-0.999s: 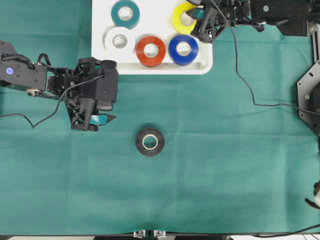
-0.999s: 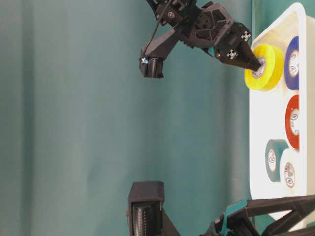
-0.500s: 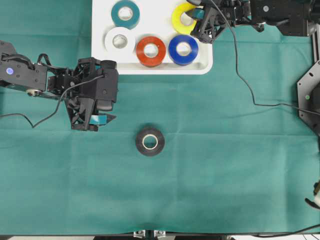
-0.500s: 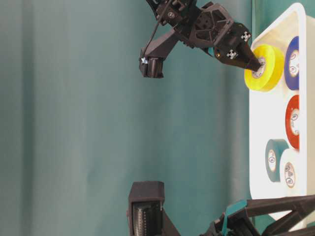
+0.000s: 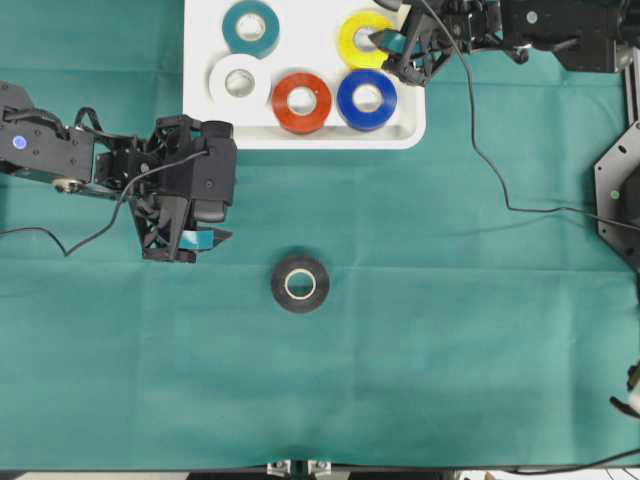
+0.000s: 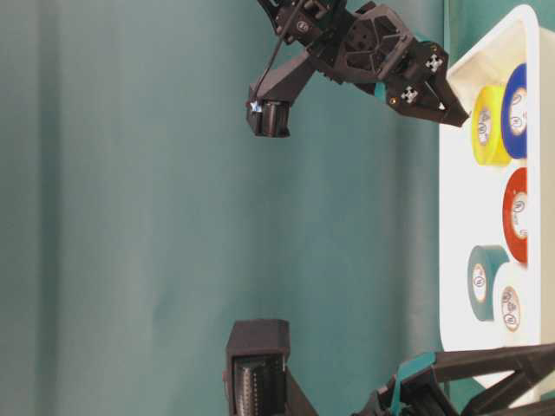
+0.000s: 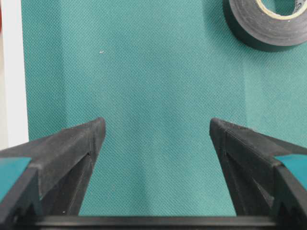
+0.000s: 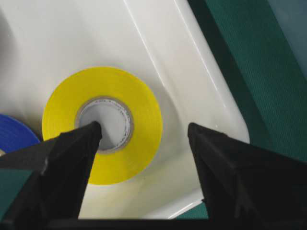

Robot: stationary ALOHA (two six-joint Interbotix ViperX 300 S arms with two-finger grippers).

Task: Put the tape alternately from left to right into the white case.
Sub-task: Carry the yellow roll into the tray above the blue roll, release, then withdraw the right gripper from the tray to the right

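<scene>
The white case (image 5: 310, 30) sits at the top of the overhead view. Flat in it lie the teal (image 5: 251, 27), white (image 5: 239, 83), red-orange (image 5: 302, 101), blue (image 5: 366, 98) and yellow tape (image 5: 362, 38). My right gripper (image 8: 144, 129) hangs open just over the yellow roll (image 8: 103, 124), which lies free near the case's corner. One fingertip is over its core, the other over the case floor. The black tape (image 5: 301, 283) lies on the green cloth. My left gripper (image 5: 205, 240) is open and empty to the left of the black roll (image 7: 249, 28).
Green cloth covers the table. A black cable (image 5: 490, 170) runs from the right arm across the cloth to a black mount (image 5: 620, 190) at the right edge. The case's rim (image 7: 12, 72) shows at the left of the left wrist view.
The right gripper has opened and let go of the yellow roll, which now lies flat in the case. The left arm and the black roll have not moved.
</scene>
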